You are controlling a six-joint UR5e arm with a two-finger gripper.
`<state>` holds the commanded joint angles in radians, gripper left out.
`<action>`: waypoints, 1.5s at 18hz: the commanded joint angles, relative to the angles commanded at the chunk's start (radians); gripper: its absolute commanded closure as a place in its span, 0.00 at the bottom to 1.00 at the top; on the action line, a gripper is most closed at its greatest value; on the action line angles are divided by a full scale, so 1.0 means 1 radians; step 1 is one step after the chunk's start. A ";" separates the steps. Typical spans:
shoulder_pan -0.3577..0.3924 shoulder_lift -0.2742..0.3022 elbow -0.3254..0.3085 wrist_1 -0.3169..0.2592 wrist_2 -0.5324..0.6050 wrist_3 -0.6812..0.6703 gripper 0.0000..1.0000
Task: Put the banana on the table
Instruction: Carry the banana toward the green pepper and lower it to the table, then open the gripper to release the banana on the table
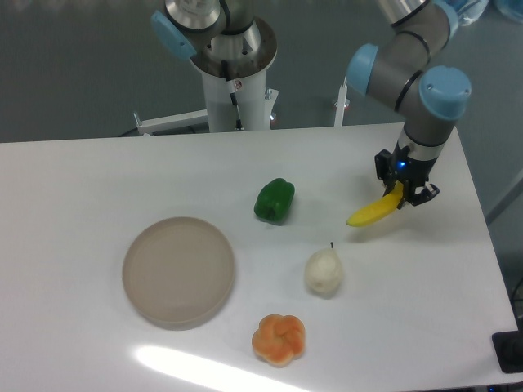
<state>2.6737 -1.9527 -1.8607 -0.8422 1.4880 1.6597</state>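
Item: banana [372, 213], pinched at one end in my gripper [401, 193], jaws closed on it; free end slants down to the jaws' left, seemingly clear of the table [98, 180]. Risk: released from height, I judge it could roll toward the pear [324, 271] below-left or green pepper [274, 200] further left.

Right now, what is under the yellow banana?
Only bare glossy white table shows under the slim yellow plastic banana. The robot's hand covers its upper end.

Banana's [373, 212] upper end hidden inside the gripper [402, 194]; arm's upper links beyond the top edge.
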 joint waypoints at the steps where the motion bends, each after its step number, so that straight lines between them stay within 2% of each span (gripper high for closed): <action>1: 0.000 -0.002 0.000 0.005 0.000 0.011 0.68; 18: 0.002 -0.026 -0.035 0.028 0.003 0.000 0.67; 27: 0.003 -0.029 -0.034 0.031 0.003 0.009 0.66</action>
<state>2.6768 -1.9819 -1.8945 -0.8115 1.4910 1.6690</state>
